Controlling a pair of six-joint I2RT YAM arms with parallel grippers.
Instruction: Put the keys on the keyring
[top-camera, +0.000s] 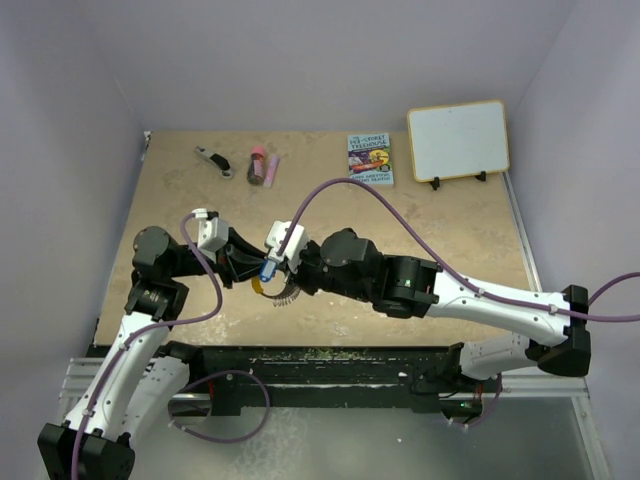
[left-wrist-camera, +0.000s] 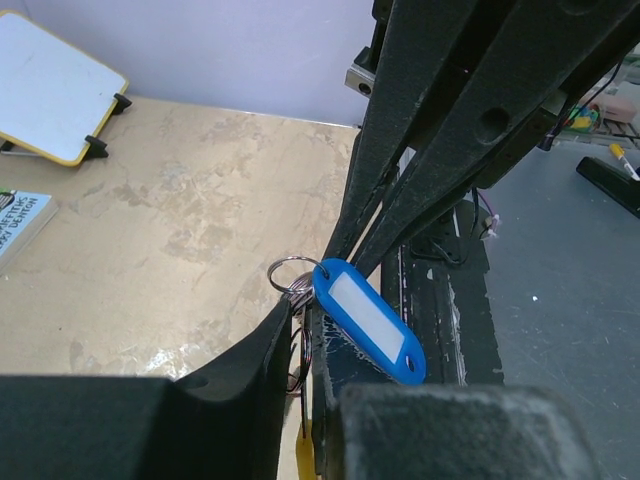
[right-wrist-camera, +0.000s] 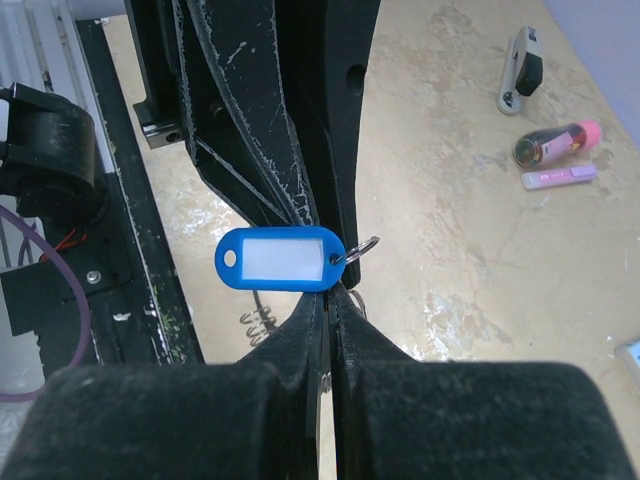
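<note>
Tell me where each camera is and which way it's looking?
Top external: above and behind the arms, looking down on the table; both arms show, meeting at the blue key.
Left wrist: on the left arm, facing the whiteboard; the left jaws show below.
Right wrist: on the right arm, facing the pink-capped tube; the right jaws show below.
Shared: both wrist views see the blue key.

I see pale purple walls (top-camera: 60, 120) on three sides of the frame. The tan, stone-look table (top-camera: 440, 240) fills the middle. Along the bottom lies a gray sheet (top-camera: 400, 440), maybe metal. The light is soft.
</note>
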